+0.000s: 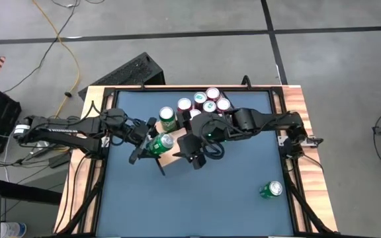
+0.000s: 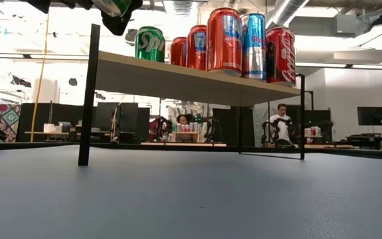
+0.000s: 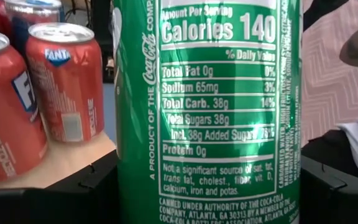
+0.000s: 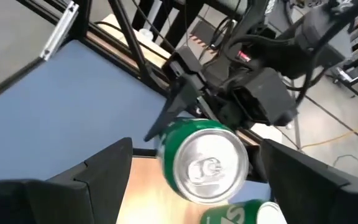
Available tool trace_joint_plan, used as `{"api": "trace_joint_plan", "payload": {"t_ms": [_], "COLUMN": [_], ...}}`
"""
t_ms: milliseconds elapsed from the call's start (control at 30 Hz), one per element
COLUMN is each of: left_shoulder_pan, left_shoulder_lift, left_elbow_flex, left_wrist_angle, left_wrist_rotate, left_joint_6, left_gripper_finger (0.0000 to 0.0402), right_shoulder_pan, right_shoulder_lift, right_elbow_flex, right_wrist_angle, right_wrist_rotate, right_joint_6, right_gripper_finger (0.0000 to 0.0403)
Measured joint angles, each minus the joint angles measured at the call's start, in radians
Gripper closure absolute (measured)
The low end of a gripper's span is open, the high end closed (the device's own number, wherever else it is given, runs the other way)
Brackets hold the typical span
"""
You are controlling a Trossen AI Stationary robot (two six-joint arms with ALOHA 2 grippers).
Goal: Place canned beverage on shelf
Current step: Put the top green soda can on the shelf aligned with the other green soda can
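The left end effector (image 1: 152,144) grips a green aluminium beverage can (image 1: 160,144) with a silver top, its two dark fingers (image 3: 98,186) pressed against the can's sides, as the left wrist view shows with the nutrition label filling the frame. In the high view this can sits left of centre, above the near left corner of the low light-wood shelf on thin black legs (image 1: 170,158); in the low view it shows at the top edge of the frame, lifted clear above the shelf board (image 2: 178,76).

The right end effector (image 1: 194,153) hovers just right of the held can, at the centre of the high view, its fingers spread wide and grasping nothing; the right wrist view looks between them onto the can's silver top (image 4: 207,165).

On the shelf stand another green can (image 1: 168,118) and a cluster of red and blue cans (image 1: 207,102), above centre in the high view. A further green can (image 1: 270,190) lies on the dark blue worktop (image 1: 230,198), lower right of the frame, well apart from the shelf.
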Motion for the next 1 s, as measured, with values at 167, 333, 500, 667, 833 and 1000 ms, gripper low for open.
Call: {"api": "trace_joint_plan", "payload": {"t_ms": [167, 333, 500, 667, 833, 1000], "left_shoulder_pan": [0.000, 0.000, 0.000, 0.000, -0.001, -0.001], "left_shoulder_lift": [0.005, 0.005, 0.005, 0.005, 0.005, 0.005], "left_elbow_flex": [0.000, 0.000, 0.000, 0.000, 0.000, -0.001], "left_wrist_angle": [0.004, 0.005, 0.005, 0.004, 0.002, -0.015], "left_wrist_rotate": [0.002, 0.002, 0.002, 0.002, 0.002, 0.006], "left_joint_6": [-0.006, -0.010, -0.024, -0.029, -0.036, -0.036], "left_gripper_finger": [0.0114, 0.0114, 0.0113, 0.0113, 0.0113, 0.0113], "right_shoulder_pan": [-0.006, -0.007, -0.012, -0.035, -0.054, -0.061], "right_shoulder_lift": [0.000, -0.001, 0.000, 0.000, 0.033, 0.064], "right_elbow_flex": [0.001, 0.001, 0.001, 0.001, 0.000, 0.001], "right_wrist_angle": [-0.003, 0.006, 0.005, 0.014, -0.004, -0.013], "right_wrist_rotate": [-0.004, -0.025, -0.036, -0.067, -0.109, -0.077], "right_joint_6": [0.028, 0.029, 0.023, 0.021, 0.034, 0.000], "right_gripper_finger": [0.0055, 0.0055, 0.0055, 0.0055, 0.0055, 0.0055]}}
